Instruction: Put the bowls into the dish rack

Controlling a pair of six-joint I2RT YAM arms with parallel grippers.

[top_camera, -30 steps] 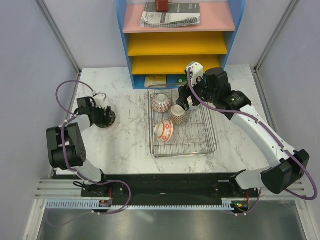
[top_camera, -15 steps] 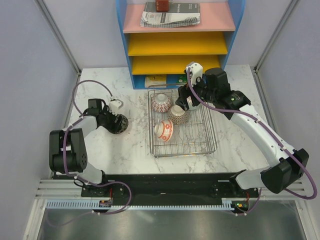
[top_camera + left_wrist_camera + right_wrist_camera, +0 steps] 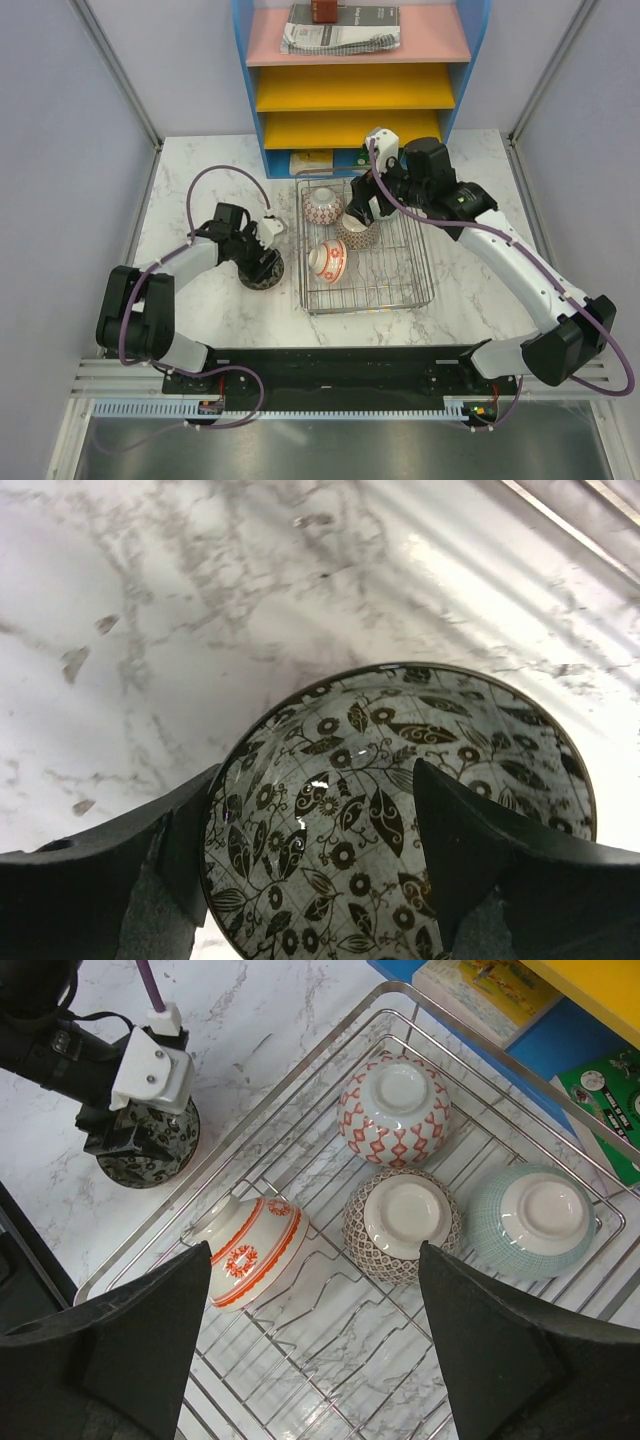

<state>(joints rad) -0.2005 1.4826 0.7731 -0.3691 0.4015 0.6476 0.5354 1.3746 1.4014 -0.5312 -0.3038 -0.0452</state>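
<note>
Left gripper (image 3: pixel 262 256), jaws spread wide around the rim of the dark floral bowl (image 3: pixel 330 865), has pushed it across the table (image 3: pixel 200 170) to just beside the dish rack (image 3: pixel 415 292), which holds four other bowls (image 3: pixel 403 1222). Right gripper (image 3: pixel 315 1250) hovers above the rack, wide open and empty. Only this bowl remains to load.

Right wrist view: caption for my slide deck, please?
Dish rack holding four bowls; the left hand pushes a fifth, dark patterned bowl beside it.
</note>
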